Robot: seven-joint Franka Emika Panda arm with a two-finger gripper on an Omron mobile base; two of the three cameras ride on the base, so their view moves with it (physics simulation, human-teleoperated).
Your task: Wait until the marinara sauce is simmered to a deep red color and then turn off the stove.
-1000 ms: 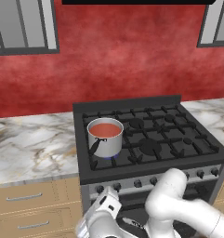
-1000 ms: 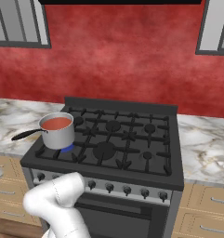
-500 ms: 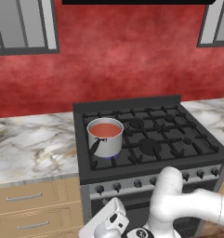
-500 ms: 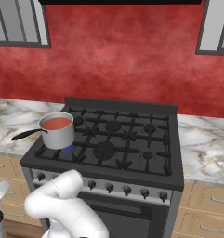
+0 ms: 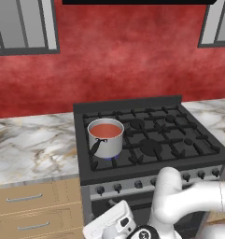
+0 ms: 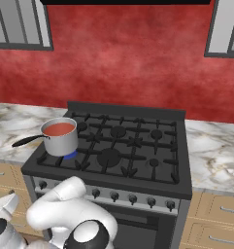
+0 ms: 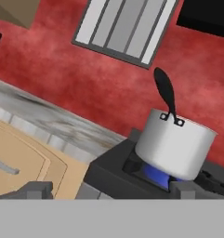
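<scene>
The marinara sauce (image 5: pixel 106 130) is a smooth orange-red disc in a small steel saucepan (image 5: pixel 106 142) on the front left burner of the black stove (image 5: pixel 151 140). A blue flame (image 6: pixel 70 155) burns under the pan. Small dark knobs (image 5: pixel 117 187) line the stove's silver front strip. My white hand (image 5: pixel 109 226) hangs in front of the stove, near the left knobs. In the hand view my gripper (image 7: pixel 108 191) is open with nothing between its fingertips (image 7: pixel 35 189), looking across at the saucepan (image 7: pixel 174 144) and the flame (image 7: pixel 156 175) from a little above counter height.
Marble counter (image 5: pixel 30 147) runs on both sides of the stove, over wooden drawers (image 5: pixel 34 200). A mottled red wall (image 5: pixel 123 60) with grey windows stands behind. The saucepan's black handle (image 6: pixel 27 141) juts out past the stove's left front corner.
My hand has swung a little to the right, in front of the stove, and now shows at the right base view's lower left corner. Sauce, pan and flame look unchanged.
</scene>
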